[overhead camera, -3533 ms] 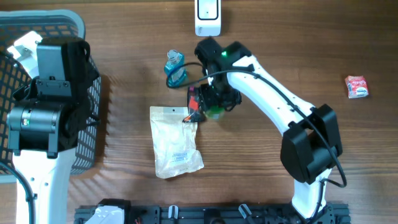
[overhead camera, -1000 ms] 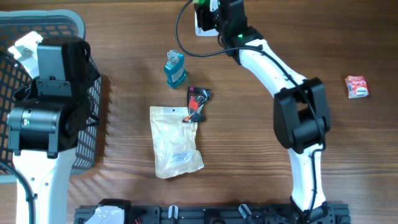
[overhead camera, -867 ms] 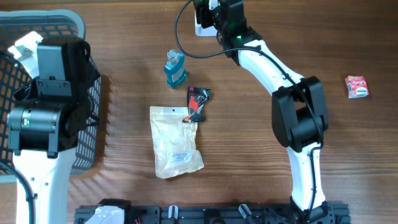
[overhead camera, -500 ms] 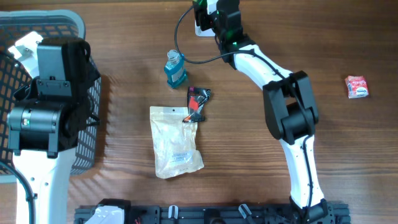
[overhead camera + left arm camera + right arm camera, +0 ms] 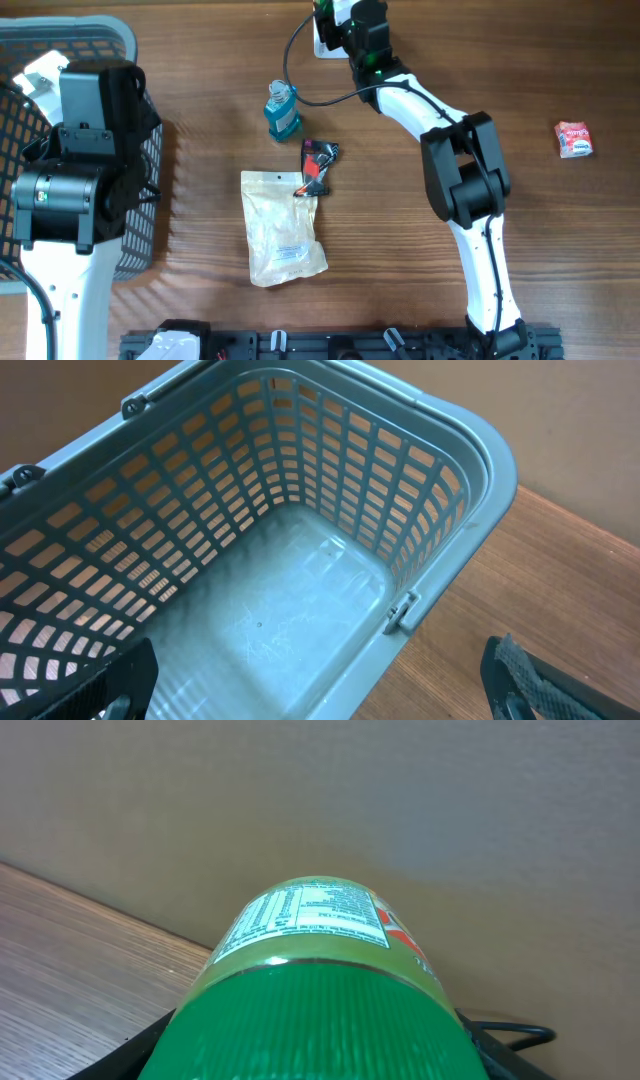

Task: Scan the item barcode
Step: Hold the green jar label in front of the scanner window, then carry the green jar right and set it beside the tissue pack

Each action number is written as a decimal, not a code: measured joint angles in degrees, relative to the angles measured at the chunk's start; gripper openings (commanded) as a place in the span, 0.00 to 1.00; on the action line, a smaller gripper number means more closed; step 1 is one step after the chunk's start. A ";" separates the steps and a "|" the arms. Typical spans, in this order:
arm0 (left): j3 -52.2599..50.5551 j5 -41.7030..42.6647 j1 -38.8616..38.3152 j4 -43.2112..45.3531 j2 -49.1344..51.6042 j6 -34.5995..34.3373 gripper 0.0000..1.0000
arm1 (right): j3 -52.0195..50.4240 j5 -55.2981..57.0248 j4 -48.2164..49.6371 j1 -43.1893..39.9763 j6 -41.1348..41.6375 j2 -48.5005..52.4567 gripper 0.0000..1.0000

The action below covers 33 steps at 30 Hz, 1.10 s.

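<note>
- At the far edge of the wooden table (image 5: 520,60), the right arm (image 5: 440,110) reaches out over a white barcode scanner (image 5: 321,46).
- The right fingers (image 5: 150,1050) are closed around a green-lidded jar with a printed label (image 5: 320,990); the wrist view shows it filling the gap between them.
- A few seconds ago this arm was at the middle of the table, next to the red and black packet (image 5: 318,165). It has since carried the green-lidded jar up to the scanner and has hardly moved in the last half second.
- We judge the task to be at the scanning step itself. We cannot tell whether the barcode faces the scanner; only small label text shows.
- The left fingers (image 5: 540,680) are spread wide and hold nothing, hanging above the grey plastic mesh basket (image 5: 470,450), as before.
- A blue bottle (image 5: 282,108), a clear pouch (image 5: 282,230) and a small red packet (image 5: 574,138) lie where they were.
</note>
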 measured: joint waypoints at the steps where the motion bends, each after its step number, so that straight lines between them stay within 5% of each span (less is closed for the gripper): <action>1: 0.00 0.00 0.00 0.00 0.00 -0.02 1.00 | 0.00 0.09 0.02 -0.02 -0.13 0.00 0.53; 17: 0.00 0.00 0.00 0.00 0.00 0.00 1.00 | 0.00 1.27 -1.25 -0.11 -0.72 0.00 0.52; 25: 0.00 0.00 0.00 0.00 0.00 0.00 1.00 | 0.00 3.98 -12.07 0.07 -0.76 -2.54 0.50; 33: 0.00 0.00 0.00 0.02 0.00 -0.02 1.00 | 0.00 14.32 -27.58 0.11 -0.92 -18.38 0.50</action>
